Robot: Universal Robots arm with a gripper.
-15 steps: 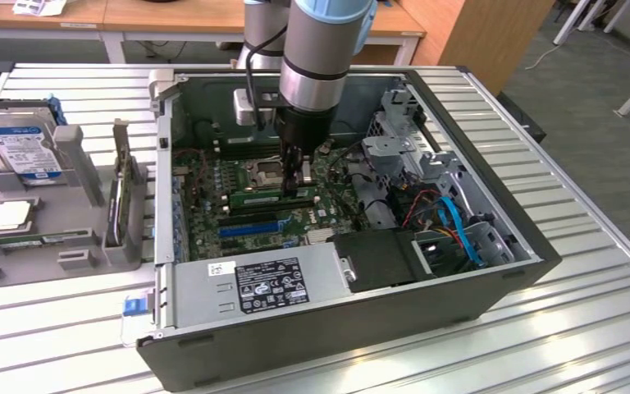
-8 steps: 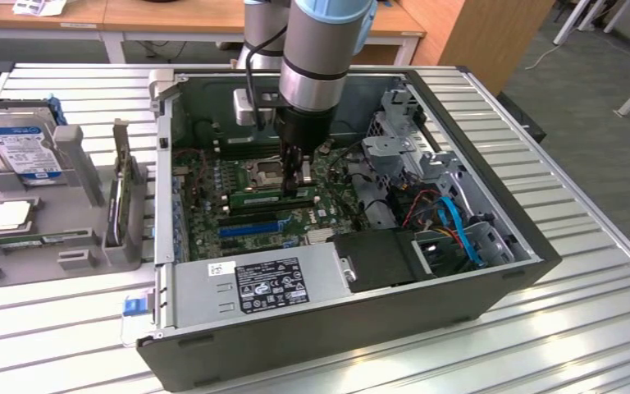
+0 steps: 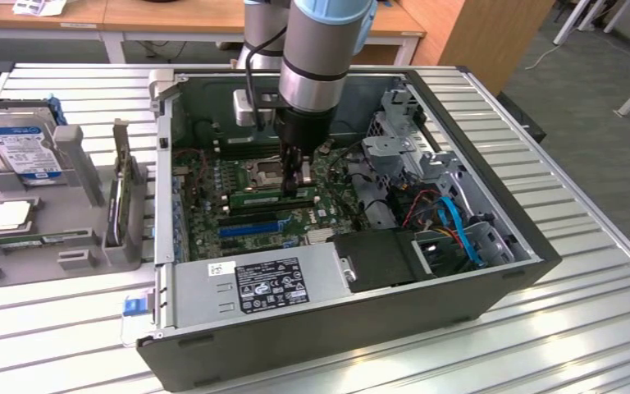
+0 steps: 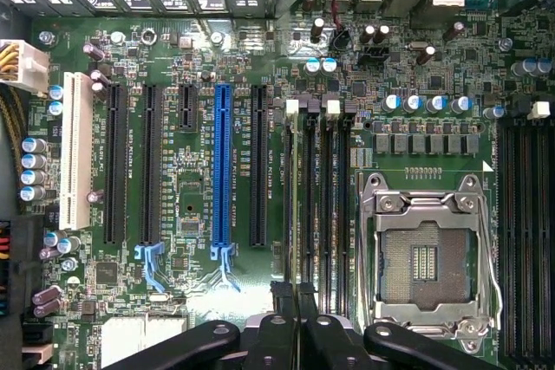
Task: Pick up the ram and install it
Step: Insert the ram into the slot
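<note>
Open computer case (image 3: 348, 328) lying on its side, motherboard (image 4: 260, 288) exposed, with the robot arm (image 3: 315, 57) reaching straight down into it. Gripper (image 3: 293, 187) low over the board. Its fingers (image 4: 279, 301) are drawn almost together, pinching the top edge of the ram (image 3: 258, 198). The ram stands on edge directly beneath the gripper, along the memory slots (image 4: 325, 205); whether it is fully seated cannot be told. CPU socket (image 4: 425, 257) just beside the gripper, blue slot (image 4: 223, 162) on its other side.
</note>
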